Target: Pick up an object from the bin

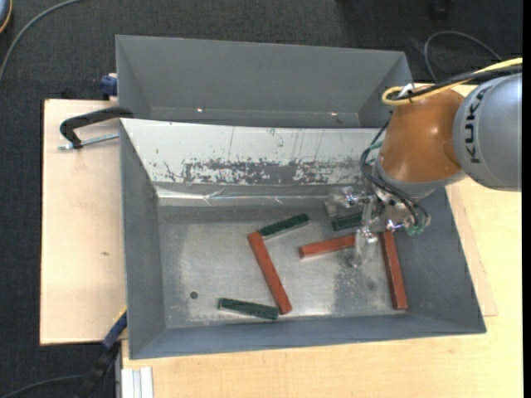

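claw (362,240) at 3 o'clock of grey bin (139,247) | grip: cannot tell | short red-brown stick (323,248) just beside, 9 o'clock | longer red-brown stick (395,274) at 5 o'clock

Grey bin (141,247), loose red sticks (270,272) and green sticks (248,308).

A short red-brown bar (325,248) lies flat on the floor of the bin (141,247), toward 3 o'clock from the middle, its length running from 8 to 2 o'clock; its 2 o'clock end sits beneath the gripper (362,243), its other end bare
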Robot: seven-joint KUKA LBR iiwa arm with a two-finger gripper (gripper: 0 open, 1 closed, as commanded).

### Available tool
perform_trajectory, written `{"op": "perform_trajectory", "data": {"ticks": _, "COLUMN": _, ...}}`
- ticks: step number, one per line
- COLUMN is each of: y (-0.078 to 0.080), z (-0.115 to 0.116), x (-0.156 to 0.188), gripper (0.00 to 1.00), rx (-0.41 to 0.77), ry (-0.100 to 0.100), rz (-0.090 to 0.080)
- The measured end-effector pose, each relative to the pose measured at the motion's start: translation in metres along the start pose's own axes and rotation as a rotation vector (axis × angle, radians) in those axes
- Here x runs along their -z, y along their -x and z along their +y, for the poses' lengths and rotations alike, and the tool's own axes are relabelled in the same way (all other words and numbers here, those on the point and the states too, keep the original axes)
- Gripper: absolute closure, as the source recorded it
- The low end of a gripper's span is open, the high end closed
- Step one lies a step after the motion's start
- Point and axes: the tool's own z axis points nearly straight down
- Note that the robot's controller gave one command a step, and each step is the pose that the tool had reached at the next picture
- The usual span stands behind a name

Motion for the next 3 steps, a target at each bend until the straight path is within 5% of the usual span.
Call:
{"op": "perform_trajectory", "data": {"ticks": 1, "y": 0.002, "z": 0.000, "x": 0.005, "gripper": 1.00, "rx": 0.001, "ry": -0.002, "rz": -0.007}}
{"op": "perform_trajectory", "data": {"ticks": 2, "y": -0.016, "z": 0.000, "x": 0.124, "gripper": 1.00, "rx": -0.064, "ry": -0.006, "rz": -0.016}}
{"op": "perform_trajectory", "data": {"ticks": 3, "y": 0.009, "z": 0.021, "x": 0.213, "gripper": 1.00, "rx": 0.306, "ry": -0.007, "rz": -0.014}}
